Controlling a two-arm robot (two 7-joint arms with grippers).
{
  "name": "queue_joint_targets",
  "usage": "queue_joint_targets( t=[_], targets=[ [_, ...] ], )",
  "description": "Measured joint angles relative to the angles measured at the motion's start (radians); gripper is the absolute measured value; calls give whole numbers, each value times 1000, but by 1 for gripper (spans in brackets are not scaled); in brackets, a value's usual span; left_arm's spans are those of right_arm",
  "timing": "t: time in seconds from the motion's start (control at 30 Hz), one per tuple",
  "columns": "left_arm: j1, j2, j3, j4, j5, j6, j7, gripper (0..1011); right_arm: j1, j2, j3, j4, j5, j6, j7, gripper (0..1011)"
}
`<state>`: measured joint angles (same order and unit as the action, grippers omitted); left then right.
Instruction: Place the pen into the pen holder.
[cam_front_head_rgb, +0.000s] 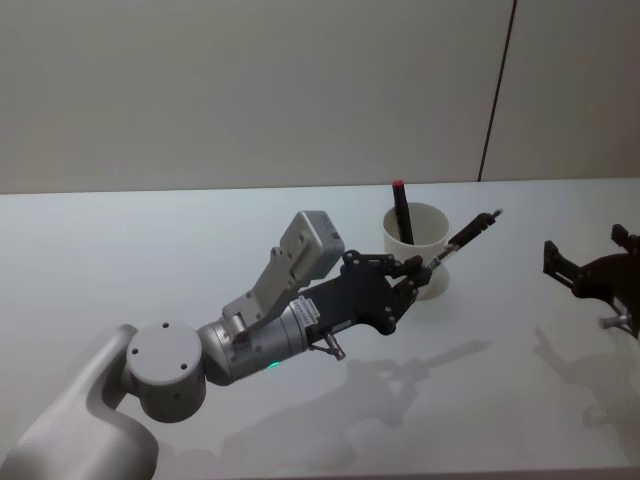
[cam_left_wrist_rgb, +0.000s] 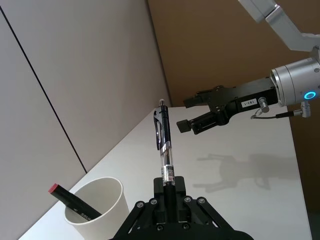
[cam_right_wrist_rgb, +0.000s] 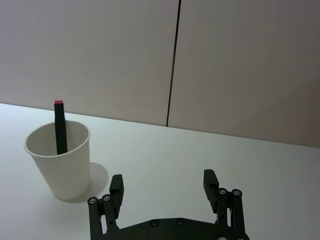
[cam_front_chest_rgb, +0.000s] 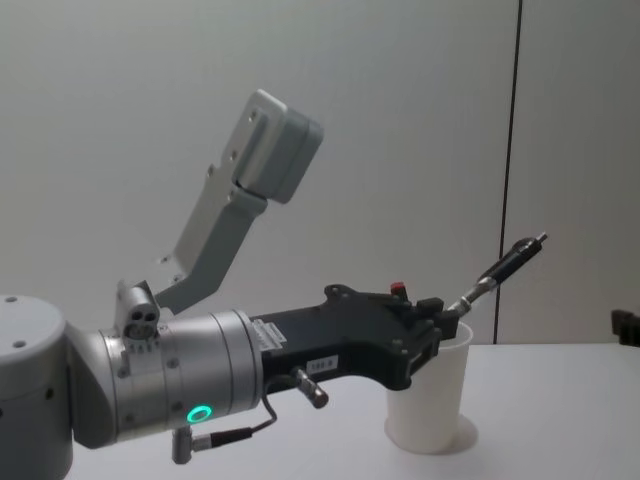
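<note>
Glossy white table (cam_front_head_rgb: 120, 240) before a plain pale wall (cam_front_head_rgb: 250, 90) with one dark vertical seam (cam_front_head_rgb: 497, 90)

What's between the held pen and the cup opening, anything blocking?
Nothing visible blocks it. The left end effector holds the pen right by the pen holder. A red-capped marker already leans inside, leaving most of the opening free. The right end effector is open, off to the side.
</note>
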<state>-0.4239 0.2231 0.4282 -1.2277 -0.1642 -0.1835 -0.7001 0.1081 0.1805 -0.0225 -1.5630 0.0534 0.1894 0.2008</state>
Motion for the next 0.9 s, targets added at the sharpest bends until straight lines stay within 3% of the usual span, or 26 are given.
queue_joint_targets(
  t=[0.5, 0.9],
  targets=[
    [-4, -2, 2, 6, 0, -2, -9, 131, -15, 33, 31, -7, 122, -3, 127, 1001],
    [-5, -3, 2, 8, 0, -3, -11, 131, -21, 69, 60, 6, 265, 52, 275, 1002]
  ],
)
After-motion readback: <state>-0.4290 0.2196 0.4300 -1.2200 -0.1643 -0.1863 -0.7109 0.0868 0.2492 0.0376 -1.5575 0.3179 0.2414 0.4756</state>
